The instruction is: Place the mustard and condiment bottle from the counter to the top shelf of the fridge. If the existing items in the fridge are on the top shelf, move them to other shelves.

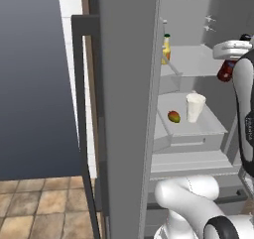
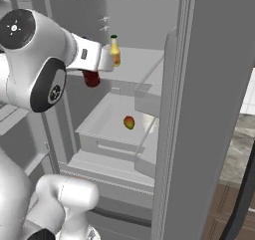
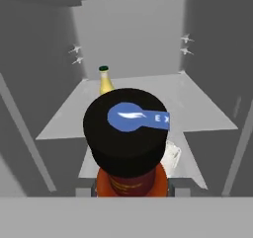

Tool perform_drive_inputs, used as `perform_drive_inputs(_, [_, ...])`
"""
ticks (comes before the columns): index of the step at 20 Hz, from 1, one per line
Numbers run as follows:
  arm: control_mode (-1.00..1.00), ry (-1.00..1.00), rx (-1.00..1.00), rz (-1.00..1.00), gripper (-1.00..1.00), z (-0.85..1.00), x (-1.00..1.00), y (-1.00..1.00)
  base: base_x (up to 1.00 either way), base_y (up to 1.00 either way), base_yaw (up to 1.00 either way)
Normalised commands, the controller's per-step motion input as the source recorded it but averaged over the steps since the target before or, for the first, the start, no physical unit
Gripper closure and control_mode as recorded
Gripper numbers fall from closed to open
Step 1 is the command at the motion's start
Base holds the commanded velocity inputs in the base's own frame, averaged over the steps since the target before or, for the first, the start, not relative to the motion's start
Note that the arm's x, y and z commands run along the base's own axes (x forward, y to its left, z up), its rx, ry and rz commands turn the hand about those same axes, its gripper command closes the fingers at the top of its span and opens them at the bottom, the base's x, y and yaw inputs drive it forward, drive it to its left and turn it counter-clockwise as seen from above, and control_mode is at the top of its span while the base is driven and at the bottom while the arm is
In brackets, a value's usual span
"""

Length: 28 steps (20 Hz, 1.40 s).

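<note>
- Dark red condiment bottle, round with a broad black cap, sits pinched in the gripper, held in front of the fridge at its top shelf.
- Yellow slim-necked mustard stands upright on that smooth grey panel.
- Lower down, a mango-like fruit lies beside a white tapered cup.

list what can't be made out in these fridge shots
- White cup: in the right base view the fridge door hides it.
- Mustard: lower part hidden by the door edge in the left base view.
</note>
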Motion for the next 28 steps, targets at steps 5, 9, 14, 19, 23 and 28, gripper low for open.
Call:
perform_drive_inputs(5, [-1.0,-0.01,0.0,0.01,1.0,-0.06,0.96,0.0,0.0,0.0,0.0])
perform_drive_inputs(9, [-1.0,0.0,0.0,0.0,1.0,-0.22,0.9,-0.01,0.0,0.0,0.0])
perform_drive_inputs(14, [-1.0,0.04,0.0,0.0,1.0,-0.38,0.79,-0.13,0.0,0.0,0.0])
perform_drive_inputs(19, [-1.0,0.01,0.0,0.0,1.0,-0.22,0.77,-0.2,0.0,0.0,0.0])
perform_drive_inputs(23, [-1.0,0.0,0.0,0.0,1.0,-0.22,0.75,-0.23,0.0,0.0,0.0])
perform_drive_inputs(28, [-1.0,0.03,0.0,0.0,1.0,-0.29,0.67,-0.21,0.0,0.0,0.0])
